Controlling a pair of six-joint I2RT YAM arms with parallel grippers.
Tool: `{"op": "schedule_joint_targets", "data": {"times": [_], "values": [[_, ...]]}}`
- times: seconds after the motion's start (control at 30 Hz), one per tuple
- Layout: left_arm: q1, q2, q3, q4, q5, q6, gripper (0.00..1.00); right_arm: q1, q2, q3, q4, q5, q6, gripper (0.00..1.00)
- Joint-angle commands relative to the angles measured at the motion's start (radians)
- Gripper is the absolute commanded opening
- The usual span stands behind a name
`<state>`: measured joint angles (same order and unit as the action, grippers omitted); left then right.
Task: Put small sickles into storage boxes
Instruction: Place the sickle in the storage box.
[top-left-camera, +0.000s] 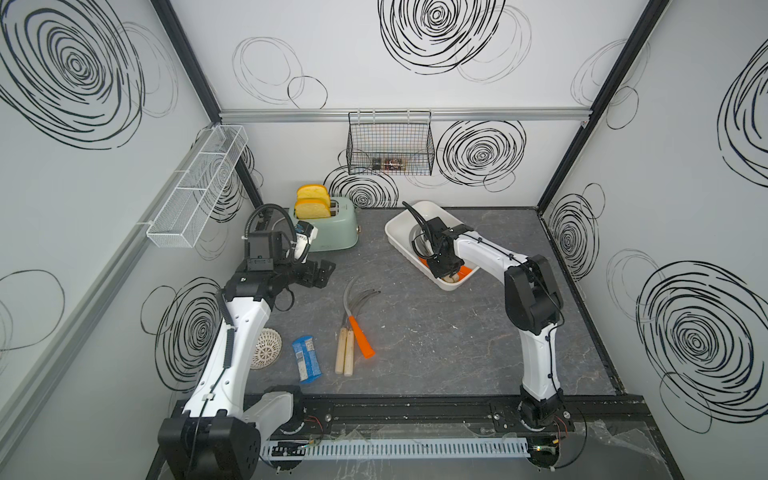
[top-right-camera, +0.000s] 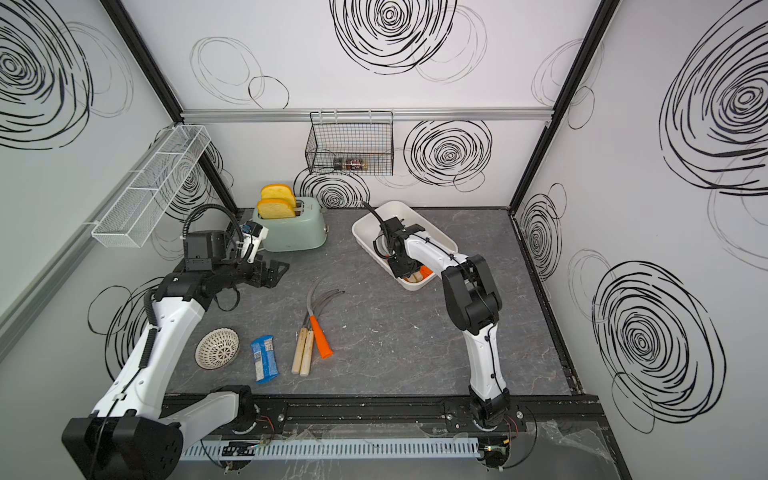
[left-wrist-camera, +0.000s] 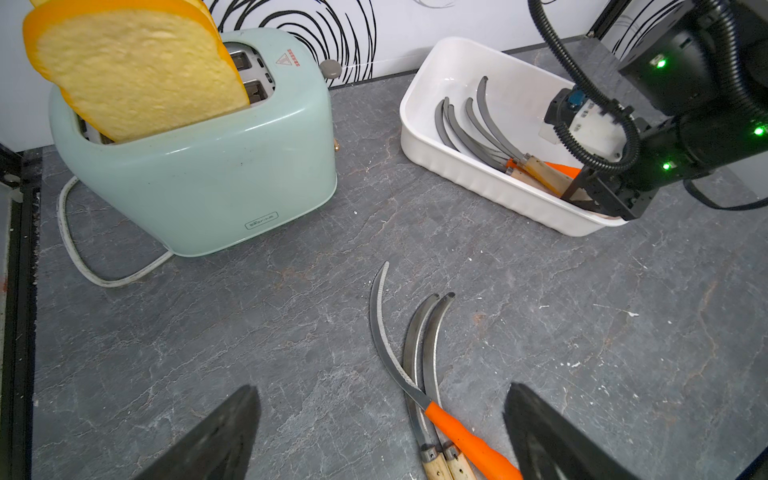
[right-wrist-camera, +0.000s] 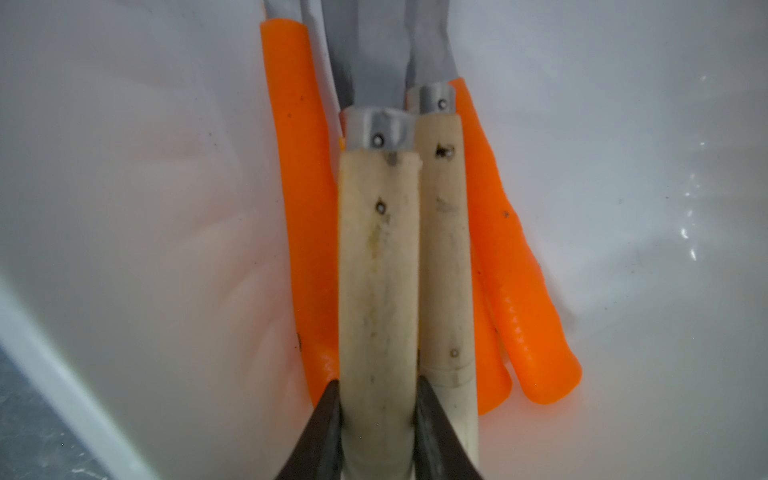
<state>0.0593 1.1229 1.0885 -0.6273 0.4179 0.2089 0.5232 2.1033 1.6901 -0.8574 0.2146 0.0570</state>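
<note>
Right hand (right-wrist-camera: 377, 388) gripping sickle (right-wrist-camera: 376, 249), lying along tub (right-wrist-camera: 124, 208), blade rearward

Three sickles (top-left-camera: 360, 337) on grey table (top-left-camera: 440, 332)

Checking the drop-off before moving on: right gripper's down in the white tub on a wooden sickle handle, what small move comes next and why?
Probably open the right gripper. Its fingers clamp the wooden-handled sickle, which already lies inside the white tub atop other sickles, so releasing should finish this placement.
</note>
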Motion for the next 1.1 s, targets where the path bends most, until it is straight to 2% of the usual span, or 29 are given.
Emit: {"op": "schedule_joint_targets", "data": {"times": [0.0, 0.4, 0.67, 0.83, 1.07], "values": [[-0.006, -0.018, 0.034, 0.016, 0.001, 0.007, 0.96, 0.005, 0.013, 0.042, -0.029, 0.017, -0.003, 0.3], [-0.006, -0.029, 0.037, 0.011, -0.004, 0.01, 0.96, 0.009, 0.015, 0.055, -0.042, 0.029, 0.003, 0.34], [-0.006, -0.034, 0.039, 0.008, -0.007, 0.011, 0.96, 0.001, -0.068, 0.09, -0.035, 0.051, 0.054, 0.36], [-0.006, -0.031, 0.037, -0.006, -0.012, 0.015, 0.96, 0.018, -0.161, 0.106, -0.028, -0.025, 0.095, 0.38], [-0.004, -0.035, 0.024, -0.012, -0.039, 0.015, 0.96, 0.158, -0.305, -0.018, 0.026, -0.158, 0.164, 0.43]]}}
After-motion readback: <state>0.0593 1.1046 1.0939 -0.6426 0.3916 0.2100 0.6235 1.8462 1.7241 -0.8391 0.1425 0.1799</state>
